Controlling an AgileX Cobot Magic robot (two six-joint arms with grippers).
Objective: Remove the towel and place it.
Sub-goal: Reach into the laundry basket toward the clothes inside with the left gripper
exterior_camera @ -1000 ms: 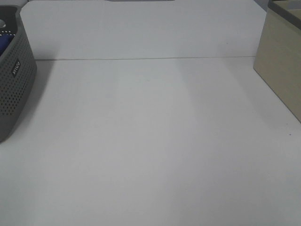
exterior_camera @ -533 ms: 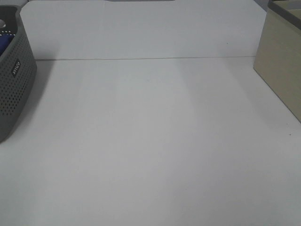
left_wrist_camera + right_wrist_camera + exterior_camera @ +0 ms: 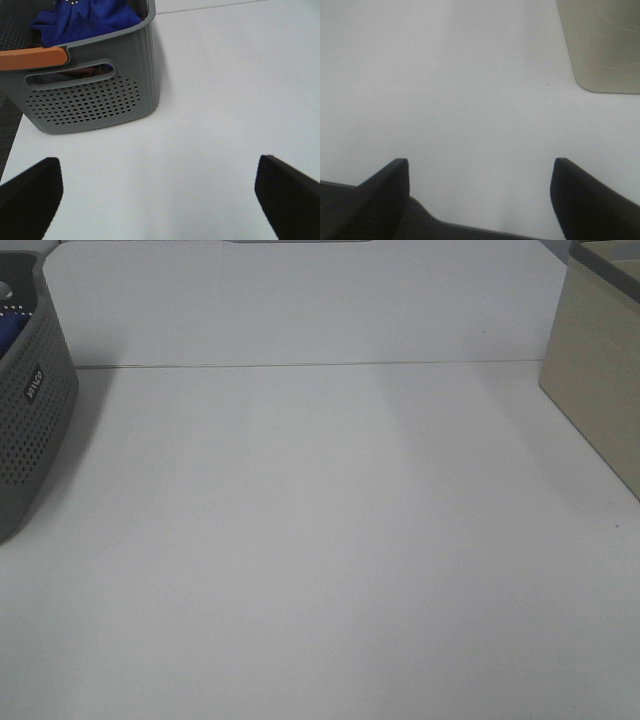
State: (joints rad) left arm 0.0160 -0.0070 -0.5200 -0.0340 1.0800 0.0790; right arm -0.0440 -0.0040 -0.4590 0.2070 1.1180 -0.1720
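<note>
Towel (image 3: 85, 20): royal-blue plush cloth, bunched loosely inside the grey basket and heaped near rim height. In the high view only a sliver of blue shows over the rim. Judged soft, limp and light, so it should drape and trail when lifted and may drag on the basket wall. Best hold: a raised fold at the top of the heap, pinched deep so the pile cannot slip free. Pale specks at its far edge may be a tag, too small to tell.

Table (image 3: 330, 540): white top, carrying the items below.

Basket (image 3: 95, 95): grey perforated plastic with a slotted grip hole, standing upright at the left side of the table.

Box (image 3: 600, 390): beige, at the right side, well apart from the basket.

Left gripper (image 3: 160, 195): fingers (image 3: 30, 195) spread wide with nothing between them, over bare table near the basket's wall, not yet over the towel.

Right gripper (image 3: 480, 195): fingers parted, empty, near the box.

Handle (image 3: 32, 58): orange, lying along the basket's rim
</note>
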